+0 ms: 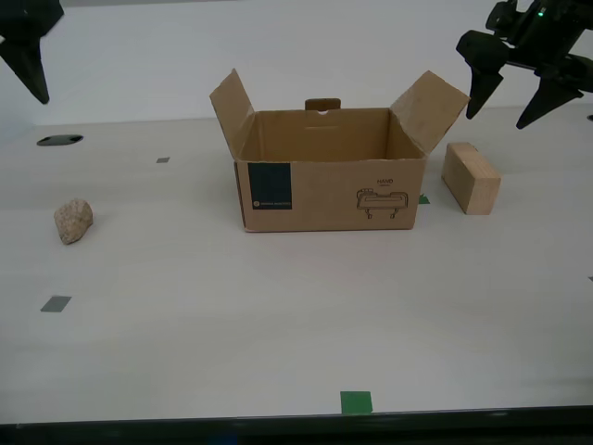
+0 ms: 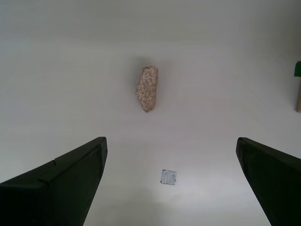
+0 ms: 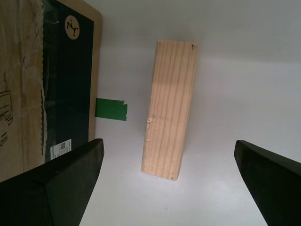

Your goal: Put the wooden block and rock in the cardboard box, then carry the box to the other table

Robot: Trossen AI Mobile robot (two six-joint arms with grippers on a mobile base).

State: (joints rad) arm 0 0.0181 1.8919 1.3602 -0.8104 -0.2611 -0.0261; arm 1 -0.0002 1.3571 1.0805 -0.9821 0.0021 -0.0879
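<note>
The cardboard box [image 1: 329,190] stands open on the table's middle, flaps up, and what I see of its inside is bare. The wooden block [image 1: 471,177] lies on the table just off the box's side toward the exterior view's right; in the first wrist view the wooden block [image 3: 170,109] sits between the spread fingers. My first gripper [image 1: 500,119] hovers open above and behind it. The rock [image 1: 73,221] rests alone toward the exterior view's left. My second gripper [image 2: 171,140] hangs open high above the rock [image 2: 147,88], with one dark finger [image 1: 35,69] showing in the exterior view.
Grey tape squares [image 1: 56,303] and green tape marks [image 1: 356,401] dot the off-white table. A dark oval hole [image 1: 59,140] lies at the exterior view's left rear. The table's front edge [image 1: 296,422] runs along the exterior view's bottom.
</note>
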